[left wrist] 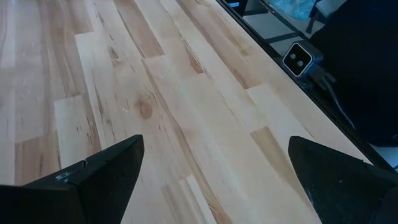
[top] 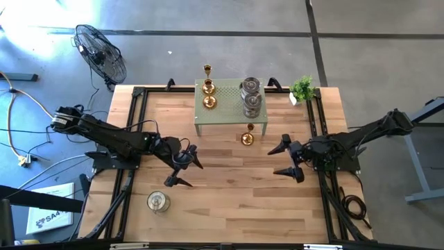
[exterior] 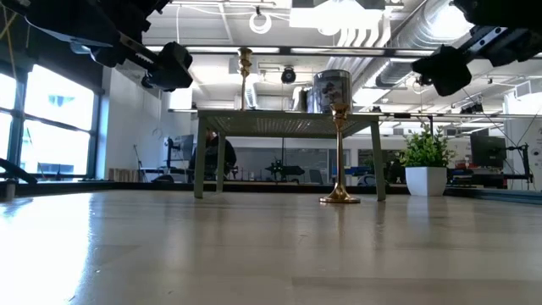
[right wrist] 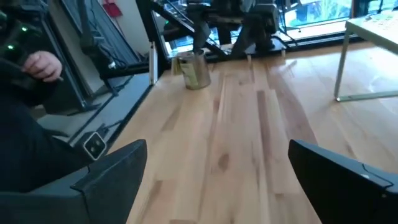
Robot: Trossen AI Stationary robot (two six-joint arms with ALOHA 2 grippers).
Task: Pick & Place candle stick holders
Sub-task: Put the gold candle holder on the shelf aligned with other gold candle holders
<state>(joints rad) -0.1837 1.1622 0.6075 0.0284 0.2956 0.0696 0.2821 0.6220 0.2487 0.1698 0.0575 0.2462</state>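
Two arms hover over the table [top: 229, 194], left gripper [top: 182, 169] and right gripper [top: 286, 159] both spread wide, holding nothing. Four holders sit on the green stand [top: 201, 119], a gold holder [top: 248, 137] stands beside it, a silver jar [top: 158, 201] sits near the front-left. That tall gold one probably tips if a finger clips its stem.

The only lettering in view is on a white sheet [top: 50, 217] lying on the floor beside the desk's near left corner in the high view; it seems to begin "SA", but the rest is too small to read.
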